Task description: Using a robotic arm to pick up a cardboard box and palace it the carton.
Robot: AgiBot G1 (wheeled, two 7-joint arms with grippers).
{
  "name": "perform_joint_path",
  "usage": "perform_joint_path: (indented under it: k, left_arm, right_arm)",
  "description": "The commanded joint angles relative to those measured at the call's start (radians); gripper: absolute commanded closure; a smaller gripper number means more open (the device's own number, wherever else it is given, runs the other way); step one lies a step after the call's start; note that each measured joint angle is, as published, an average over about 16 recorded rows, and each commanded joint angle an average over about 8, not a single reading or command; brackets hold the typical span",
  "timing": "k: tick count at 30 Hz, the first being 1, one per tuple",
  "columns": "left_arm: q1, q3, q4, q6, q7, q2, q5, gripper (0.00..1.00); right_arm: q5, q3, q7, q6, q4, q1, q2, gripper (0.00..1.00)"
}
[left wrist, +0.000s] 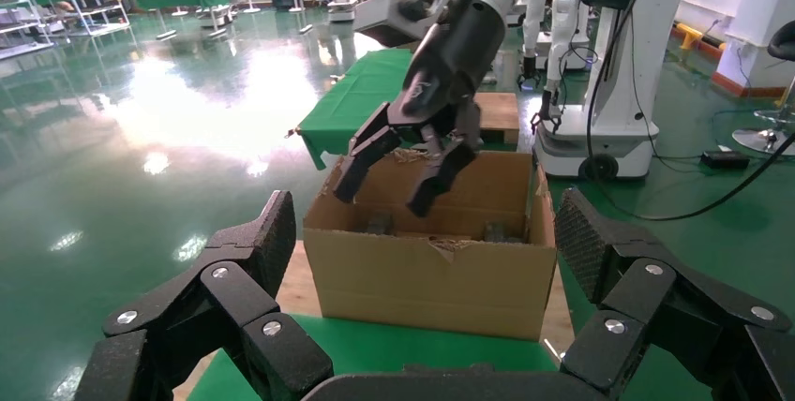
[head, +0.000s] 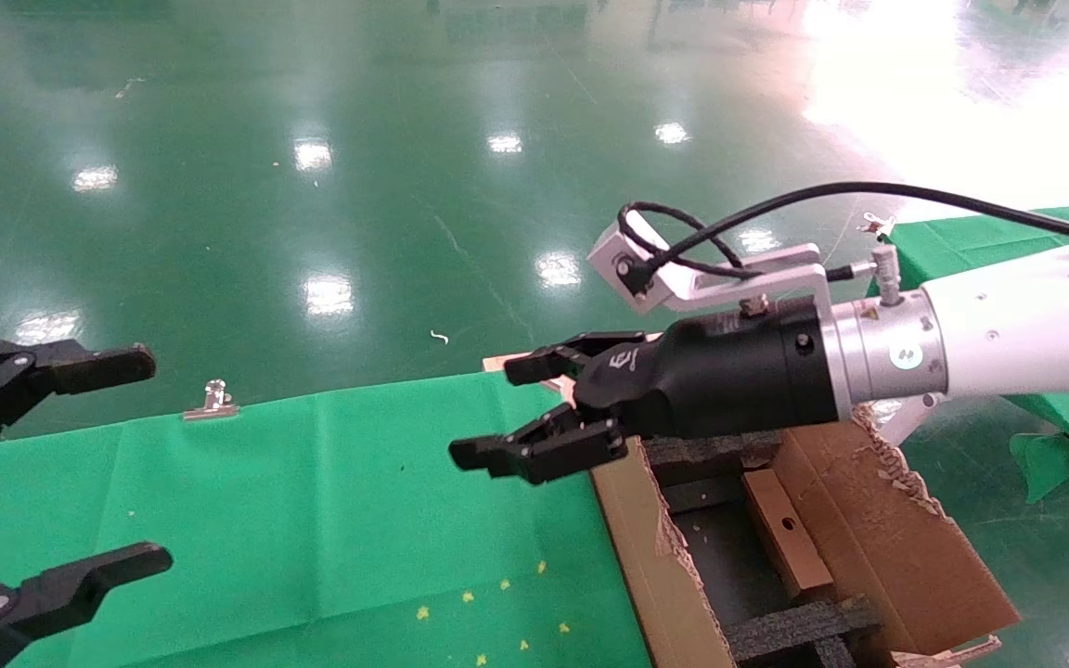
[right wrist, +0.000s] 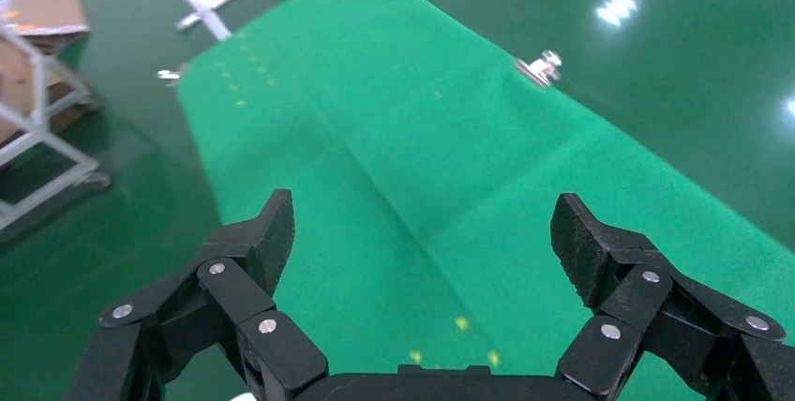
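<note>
The robotic arm [head: 1008,334], white with a grey camera block, reaches in from the right. Its black right gripper [head: 497,413] hangs open and empty over the carton's far-left corner, above the green cloth. The left wrist view shows that same gripper [left wrist: 394,176] above the carton [left wrist: 441,279]. The cardboard box [head: 785,533], small with a round hole, lies inside the carton [head: 646,547] between black foam inserts [head: 794,631]. My left gripper [head: 149,459] is parked open at the far left, facing the carton. The right gripper [right wrist: 422,232] sees only cloth between its jaws.
A green-clothed table [head: 312,520] spans the front, with a metal clip [head: 212,401] on its far edge and yellow specks on it. Another green table [head: 989,237] stands at the right. Glossy green floor lies beyond. A white robot base [left wrist: 609,92] stands behind the carton.
</note>
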Motion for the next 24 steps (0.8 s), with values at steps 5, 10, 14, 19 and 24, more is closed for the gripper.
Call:
perform_joint_path:
  k: [5, 10, 14, 19, 24]
  left_arm:
    - [0.0, 0.0, 0.0, 0.0, 0.0, 0.0, 0.0, 0.0]
    - [0.0, 0.0, 0.0, 0.0, 0.0, 0.0, 0.0, 0.0]
    - [0.0, 0.0, 0.0, 0.0, 0.0, 0.0, 0.0, 0.0]
    - [0.0, 0.0, 0.0, 0.0, 0.0, 0.0, 0.0, 0.0]
    - [0.0, 0.0, 0.0, 0.0, 0.0, 0.0, 0.0, 0.0]
  right_arm:
    - [0.064, 0.13, -0.143, -0.06, -0.003, -0.099, -0.01, 0.0]
    - [0.117, 0.239, -0.262, -0.11, -0.005, -0.183, -0.019, 0.0]
    - [0.16, 0.325, -0.357, -0.15, -0.007, -0.248, -0.026, 0.0]
    - [0.213, 0.434, -0.477, -0.2, -0.009, -0.332, -0.035, 0.0]
    - [0.259, 0.528, -0.579, -0.243, -0.011, -0.404, -0.043, 0.0]
